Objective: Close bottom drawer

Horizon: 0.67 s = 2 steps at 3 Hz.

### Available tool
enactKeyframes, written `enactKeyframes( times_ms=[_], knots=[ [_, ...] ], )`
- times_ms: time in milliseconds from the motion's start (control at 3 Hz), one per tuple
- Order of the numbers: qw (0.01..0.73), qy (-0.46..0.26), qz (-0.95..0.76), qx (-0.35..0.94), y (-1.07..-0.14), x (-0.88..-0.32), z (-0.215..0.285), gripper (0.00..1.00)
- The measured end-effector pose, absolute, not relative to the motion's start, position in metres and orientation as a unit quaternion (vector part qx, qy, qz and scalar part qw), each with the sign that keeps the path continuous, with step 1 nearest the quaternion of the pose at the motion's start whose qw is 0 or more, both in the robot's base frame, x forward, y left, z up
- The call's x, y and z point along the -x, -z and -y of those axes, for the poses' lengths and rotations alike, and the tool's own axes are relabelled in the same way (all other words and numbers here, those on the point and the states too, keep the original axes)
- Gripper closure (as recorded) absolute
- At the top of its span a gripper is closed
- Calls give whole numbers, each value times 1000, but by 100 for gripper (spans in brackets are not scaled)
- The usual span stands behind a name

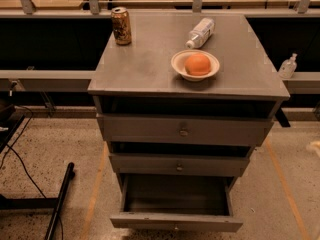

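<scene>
**A:** Where is the tool right now?

**B:** I can't make it out in the camera view. No fingers show, so I can't tell whether it is spread, pinched or carrying anything. There is only a small pale smudge (315, 146) at the right edge above the floor. It might be part of the arm, but I can't say.

**A:** And the thing to be closed?

**B:** The wide, shallow grey metal bottom drawer (176, 221) is the lowest of three in the grey metal bench (150, 69). It is pulled well out toward the camera and looks empty. The middle drawer (177, 165) and the tall-fronted top drawer (185, 130) each stand out only a little.

**A:** What does the next move turn on?

**B:** Direction, I'd judge. The front panel's long axis runs left to right, and the drawer slides along the line from the camera into the bench. The tool would have to come low, get in front of that panel near its centre, and push straight back. If the smudge is the arm, the drawer lies to its left and lower.

**A:** Anything that could be upset?

**B:** A brown drink can (121, 26), a clear plastic bottle (201, 32) lying on its side and a cream bowl (177, 66) holding an orange fruit (198, 64) sit on top. They are well above the push line.
</scene>
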<state>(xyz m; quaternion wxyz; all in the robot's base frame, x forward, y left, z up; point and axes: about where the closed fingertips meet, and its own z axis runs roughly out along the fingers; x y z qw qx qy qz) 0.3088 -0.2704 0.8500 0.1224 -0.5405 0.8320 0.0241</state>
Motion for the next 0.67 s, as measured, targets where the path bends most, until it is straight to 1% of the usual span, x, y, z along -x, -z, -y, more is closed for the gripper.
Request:
enactKeyframes(
  times_ms=[333, 667],
  knots=[
    [87, -48, -841, 531, -815, -279, 274, 0],
    [87, -72, -838, 534, -783, -290, 268, 0]
  ],
)
